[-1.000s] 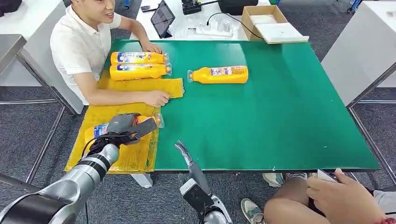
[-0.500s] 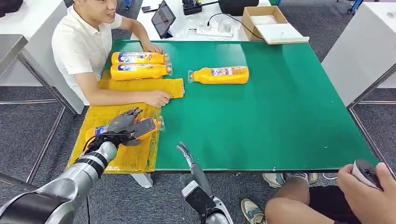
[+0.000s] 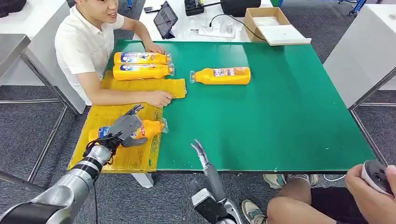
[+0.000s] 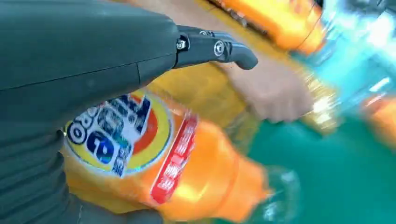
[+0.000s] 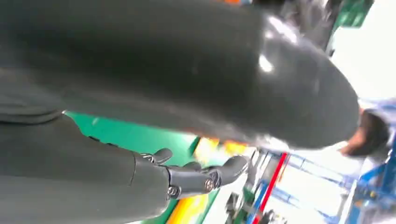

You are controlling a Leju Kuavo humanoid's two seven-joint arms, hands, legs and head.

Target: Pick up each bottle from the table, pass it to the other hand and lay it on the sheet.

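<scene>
A robot stands at the near edge of a green table [image 3: 280,116]. Its left hand [image 3: 125,128] rests over an orange bottle [image 3: 144,129] that lies on its side on a yellow sheet [image 3: 126,156] at the table's near left corner. The fingers are spread apart above the bottle rather than wrapped round it, so the hand appears to have let go.

The right hand [image 3: 201,151] sits at the table's front edge, fingers extended and holding nothing.

One bottle is left off the sheet: the lone bottle [image 3: 220,75] on bare green, well beyond both hands towards the far side. It lies flat, long axis running across the table, clear cap pointing to the robot's left. It sits ahead and slightly right of the right hand (the nearer one, judging by the head view), so that hand would likely reach forward for it.

Two more bottles [image 3: 140,65] lie side by side at the sheet's far end, beside a seated person's hand [image 3: 159,98].
</scene>
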